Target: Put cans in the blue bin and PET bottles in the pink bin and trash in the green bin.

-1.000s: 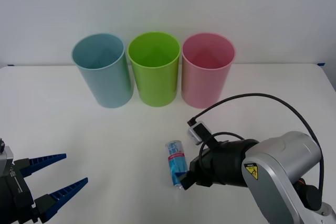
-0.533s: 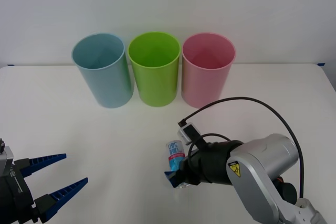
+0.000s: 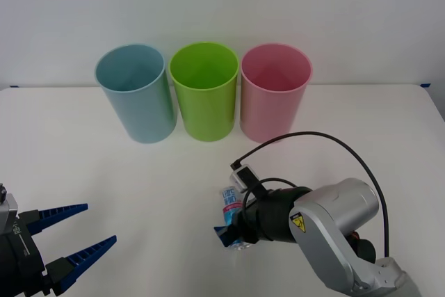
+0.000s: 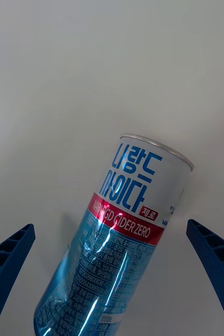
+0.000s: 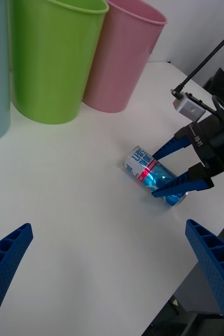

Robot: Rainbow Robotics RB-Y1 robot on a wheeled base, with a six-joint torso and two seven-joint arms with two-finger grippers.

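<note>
I had the white table (image 3: pixel 83 165) carrying everything, with the three bins in a tight row along its far edge: the blue bin (image 3: pixel 135 93) on the left, the green bin (image 3: pixel 204 91) in the middle, the pink bin (image 3: pixel 274 92) on the right, all upright with mouths open, rims just about touching. That lineup made sense to me as one drop zone, each bin reachable from above. The right arm was low over the near-right part of the table, wrist turned toward the middle, so the right gripper (image 3: pixel 233 233) came at its target side-on. The left gripper (image 3: pixel 76 243) sat parked at the near-left corner, fingers spread wide, holding nothing, well apart from the work. The can (image 3: pixel 231 203) lay on its side on the table, nearer the front edge than the bins, silver top end pointing roughly back toward the green bin. In the right wrist view the can (image 4: pixel 119 236) ran up between the two blue fingers (image 4: pixel 216 268), which were wide and not touching it, clear table showing on both sides. The left wrist view agreed: the right fingers straddled the can's lower half. I judged this as lined up for a grasp across the body, not yet closed; blue bin would be the target.
</note>
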